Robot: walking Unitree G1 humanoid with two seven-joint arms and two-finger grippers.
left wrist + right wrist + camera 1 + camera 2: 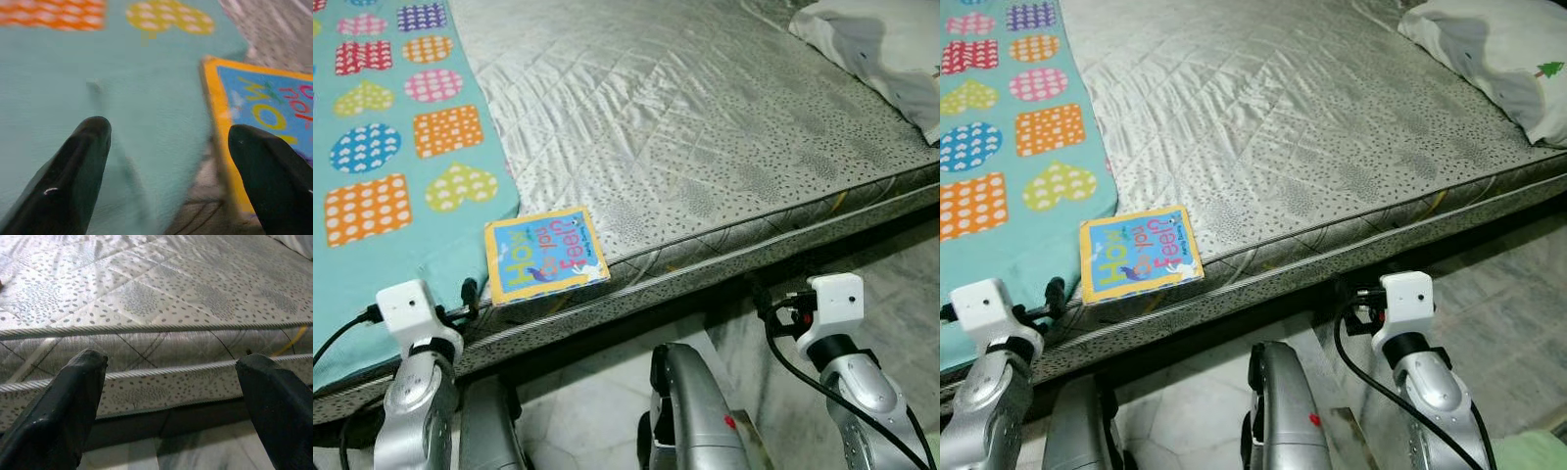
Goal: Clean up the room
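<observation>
While one book [546, 255] lies, two pincers [166, 171] spread

A mattress [705, 147] spans the view ahead of the robot. A blanket [372, 245] covers its left part, and a book [545, 255] lies at the mattress's near edge, just right of the blanket. A pillow [881, 49] rests at the far right corner.

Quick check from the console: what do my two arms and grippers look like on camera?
Both are silver metallic arms, each topped by a white boxy wrist camera housing with black cables looping off it. The left gripper and right gripper each have two long, glossy black, rounded fingers. A small red mark sits on the silver body part between them.
</observation>
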